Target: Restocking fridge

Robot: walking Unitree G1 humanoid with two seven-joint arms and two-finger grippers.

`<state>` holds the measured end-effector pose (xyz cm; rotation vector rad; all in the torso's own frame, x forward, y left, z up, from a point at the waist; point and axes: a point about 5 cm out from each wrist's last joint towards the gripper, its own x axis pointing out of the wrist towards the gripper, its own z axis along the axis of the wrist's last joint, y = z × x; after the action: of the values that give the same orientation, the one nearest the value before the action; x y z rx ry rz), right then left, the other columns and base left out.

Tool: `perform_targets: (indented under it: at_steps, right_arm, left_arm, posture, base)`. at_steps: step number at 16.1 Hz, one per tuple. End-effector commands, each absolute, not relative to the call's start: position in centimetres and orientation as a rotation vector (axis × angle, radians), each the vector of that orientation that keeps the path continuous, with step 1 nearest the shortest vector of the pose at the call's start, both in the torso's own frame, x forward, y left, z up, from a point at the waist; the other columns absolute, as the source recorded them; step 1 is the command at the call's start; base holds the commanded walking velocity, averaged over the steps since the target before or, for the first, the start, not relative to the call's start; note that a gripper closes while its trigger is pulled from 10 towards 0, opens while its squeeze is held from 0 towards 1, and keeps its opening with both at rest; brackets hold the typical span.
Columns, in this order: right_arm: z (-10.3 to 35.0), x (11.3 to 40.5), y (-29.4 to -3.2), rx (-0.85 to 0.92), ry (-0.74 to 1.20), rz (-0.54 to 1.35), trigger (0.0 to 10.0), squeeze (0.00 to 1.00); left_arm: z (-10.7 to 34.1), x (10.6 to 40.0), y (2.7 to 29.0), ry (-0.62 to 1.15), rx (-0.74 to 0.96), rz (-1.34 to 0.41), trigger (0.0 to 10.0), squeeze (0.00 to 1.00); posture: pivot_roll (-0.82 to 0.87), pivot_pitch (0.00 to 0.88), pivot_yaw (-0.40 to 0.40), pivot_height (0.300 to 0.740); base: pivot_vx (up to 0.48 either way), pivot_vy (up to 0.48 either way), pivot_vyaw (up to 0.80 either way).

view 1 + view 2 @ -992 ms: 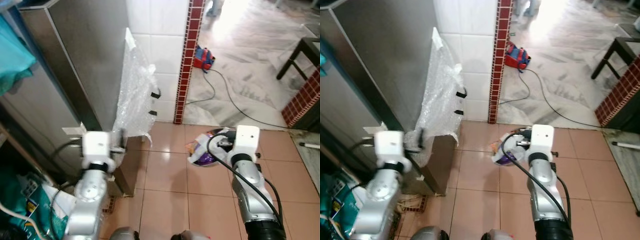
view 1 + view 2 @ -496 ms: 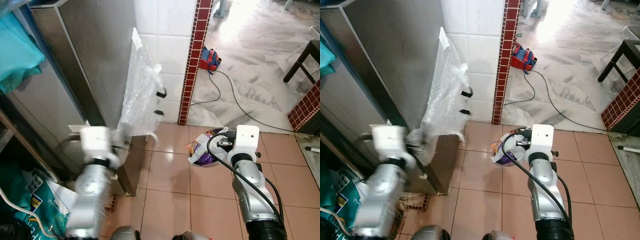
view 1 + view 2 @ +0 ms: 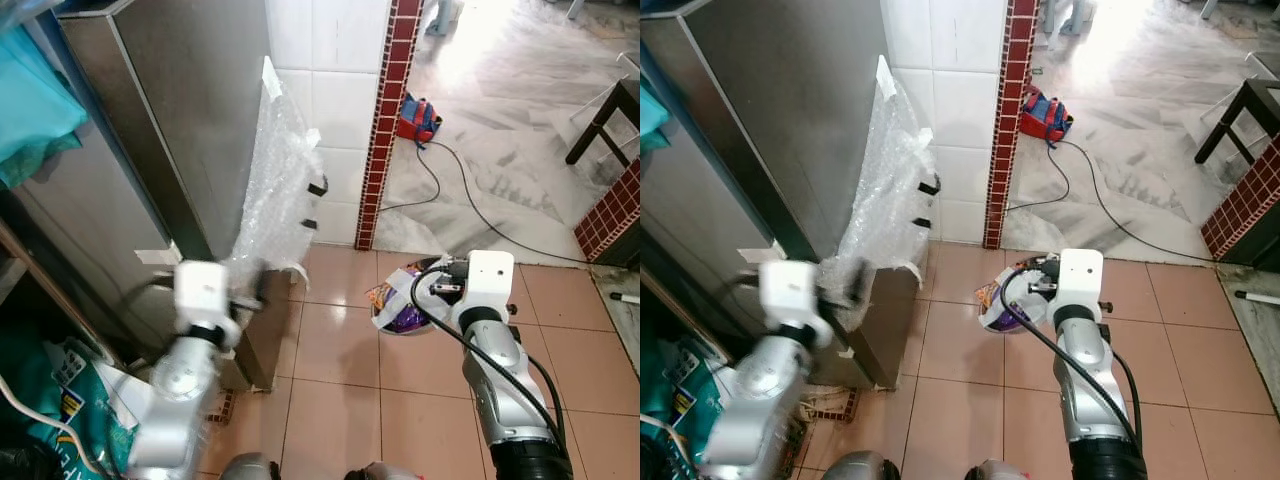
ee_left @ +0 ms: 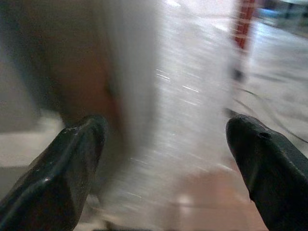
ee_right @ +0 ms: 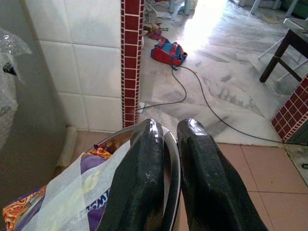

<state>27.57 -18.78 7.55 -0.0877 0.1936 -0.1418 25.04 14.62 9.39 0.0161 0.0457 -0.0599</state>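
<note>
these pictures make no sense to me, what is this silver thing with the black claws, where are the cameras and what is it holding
It is a walking humanoid robot with two silver arms, each ending in a gripper of two long black fingers. The two wide pictures come from a stereo camera on its head, looking down at a tiled floor. The other two come from cameras on its wrists, looking along the fingers.

The right gripper is shut on the rim of a metal bowl that holds a purple snack packet. The left gripper is open and holds nothing, reaching toward the steel fridge, whose side carries a sheet of bubble wrap. That wrist picture is blurred.

Beyond the red tile column, a cable and a red and blue bag lie on the marble floor.
</note>
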Motion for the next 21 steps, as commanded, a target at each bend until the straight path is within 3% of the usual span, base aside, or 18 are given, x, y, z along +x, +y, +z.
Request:
perform_targets:
  at_steps: [1,10,16,21]
  right_arm:
    - [7.9,27.9,-18.5,-0.082,0.177,-0.134,10.0,0.0]
    - [8.1,27.8,-18.4,-0.088,0.171,-0.123,10.0,0.0]
    - [8.5,28.4,-18.1,-0.093,0.163,-0.101,10.0,0.0]
    - [8.6,28.6,-17.8,-0.093,0.166,-0.077,10.0,0.0]
  left_arm:
    - [9.8,25.2,15.4,0.014,0.045,0.009,10.0,0.0]
    - [10.3,25.3,18.2,-0.014,0.066,0.255,10.0,0.0]
    - [9.9,27.1,17.5,-0.001,0.036,0.231,10.0,0.0]
    - [9.6,28.7,15.2,-0.006,-0.001,0.115,10.0,0.0]
  posture:
    - [0.06,0.0,-0.005,0.74]
    - [0.06,0.0,-0.016,0.74]
    - [0.05,0.001,-0.036,0.74]
    - [0.03,0.003,-0.044,0.74]
  base:
    - [0.0,0.0,0.0]
    - [0.0,0.0,0.0]
    - [0.0,0.0,0.0]
    - [0.0,0.0,0.0]
